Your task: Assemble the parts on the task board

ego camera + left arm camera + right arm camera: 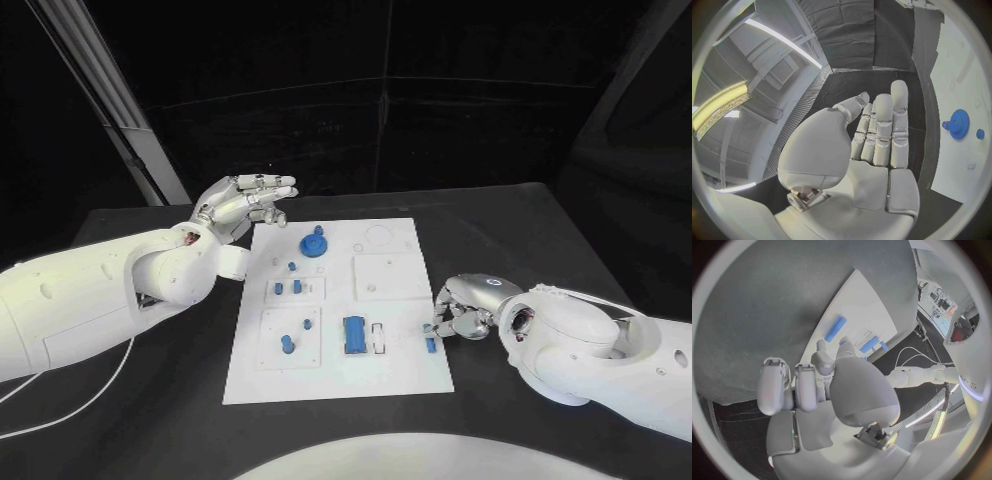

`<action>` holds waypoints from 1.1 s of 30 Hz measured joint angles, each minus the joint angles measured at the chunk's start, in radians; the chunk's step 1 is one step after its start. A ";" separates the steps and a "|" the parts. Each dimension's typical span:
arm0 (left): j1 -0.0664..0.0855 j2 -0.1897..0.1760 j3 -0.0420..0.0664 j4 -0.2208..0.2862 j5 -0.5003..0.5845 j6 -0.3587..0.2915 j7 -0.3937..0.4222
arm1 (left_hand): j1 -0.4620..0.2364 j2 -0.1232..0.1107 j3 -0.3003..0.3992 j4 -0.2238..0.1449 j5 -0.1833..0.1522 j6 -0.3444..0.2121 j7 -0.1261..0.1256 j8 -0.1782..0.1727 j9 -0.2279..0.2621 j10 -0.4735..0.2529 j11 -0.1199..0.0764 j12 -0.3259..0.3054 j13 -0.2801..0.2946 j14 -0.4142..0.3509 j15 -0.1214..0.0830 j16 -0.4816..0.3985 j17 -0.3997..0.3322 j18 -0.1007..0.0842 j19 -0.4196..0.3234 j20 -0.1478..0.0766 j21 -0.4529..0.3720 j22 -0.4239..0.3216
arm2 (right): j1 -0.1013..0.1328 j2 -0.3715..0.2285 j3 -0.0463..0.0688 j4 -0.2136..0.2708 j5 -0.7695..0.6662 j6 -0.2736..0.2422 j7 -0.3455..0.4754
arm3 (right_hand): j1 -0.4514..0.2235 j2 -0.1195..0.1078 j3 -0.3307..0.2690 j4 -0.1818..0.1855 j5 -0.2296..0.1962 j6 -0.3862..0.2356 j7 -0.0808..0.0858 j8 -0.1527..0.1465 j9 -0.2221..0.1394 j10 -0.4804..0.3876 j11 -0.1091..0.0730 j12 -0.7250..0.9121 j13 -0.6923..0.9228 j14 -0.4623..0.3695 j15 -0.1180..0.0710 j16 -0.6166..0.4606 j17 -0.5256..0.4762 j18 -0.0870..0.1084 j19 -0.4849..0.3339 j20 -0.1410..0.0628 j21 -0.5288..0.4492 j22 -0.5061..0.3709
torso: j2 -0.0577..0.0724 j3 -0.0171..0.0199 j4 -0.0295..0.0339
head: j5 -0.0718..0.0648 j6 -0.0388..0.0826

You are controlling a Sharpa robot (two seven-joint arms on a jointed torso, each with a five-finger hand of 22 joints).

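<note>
Head view: white task board [340, 310] at the middle of the black table [534, 220], long side running away from the robot. Blue gear [315, 245] near the board's far edge, towards its left side; small blue pegs [289, 287] further in along the left side; long blue block [353, 335] near the near edge. Left hand [248, 203] raised just off the board's far left corner, fingers straight and together, holding nothing. Right hand [464, 308] at the board's right edge, fingers curled down beside a small blue part [430, 345] on the board; grip on it impossible to tell.

Left wrist view: left hand [873, 145] flat, fingers extended side by side, empty. Gear [959, 123] on the board [961, 165].

Right wrist view: right hand [823, 390] with fingers bent, tips at the board [856, 315] near blue parts [834, 328].
</note>
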 measured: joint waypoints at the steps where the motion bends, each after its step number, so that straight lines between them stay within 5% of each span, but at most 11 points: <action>1: 0.000 0.000 0.000 0.000 0.000 0.000 0.000 | 0.000 0.000 0.000 0.000 0.000 0.000 0.000 0.000 0.000 0.000 0.000 0.000 0.000 0.000 0.000 0.000 0.000 0.000 0.000 0.000 0.000 0.000 | 0.000 0.008 0.000 -0.005 -0.002 0.005 -0.001 | 0.000 0.000 0.000 0.000 0.000 0.001 -0.001 0.000 0.000 0.000 0.000 0.000 0.000 0.000 0.000 0.000 0.000 0.000 0.000 0.000 0.000 0.000 | 0.000 0.0000 0.0000 | 0.000 -0.001; 19: 0.000 -0.003 -0.002 -0.003 0.000 0.000 -0.002 | 0.000 0.000 0.000 0.000 0.000 0.000 0.000 0.000 0.000 0.000 0.000 0.000 0.000 0.000 0.000 0.000 0.000 0.000 0.000 0.000 0.000 0.000 | 0.005 0.080 0.005 -0.060 -0.015 0.085 -0.005 | 0.000 0.000 -0.004 0.009 -0.023 0.020 -0.006 0.006 0.020 0.000 0.000 -0.006 -0.002 0.000 0.000 -0.004 0.000 0.000 0.000 0.000 -0.002 -0.003 | 0.000 -0.0004 0.0011 | 0.003 -0.016; 33: 0.000 -0.006 -0.014 -0.005 0.000 0.002 -0.005 | 0.000 0.000 0.000 0.000 0.000 0.000 0.000 0.000 0.000 0.000 0.000 0.000 0.000 0.000 0.000 0.000 0.000 0.000 0.000 0.000 0.000 0.000 | 0.004 0.122 0.008 -0.070 -0.088 0.129 -0.007 | 0.049 -0.030 0.001 -0.010 -0.041 0.029 -0.004 0.003 0.052 -0.004 -0.003 -0.014 -0.004 0.000 0.000 -0.008 0.000 0.000 0.000 0.000 -0.004 -0.006 | -0.002 0.0001 0.0025 | 0.003 -0.020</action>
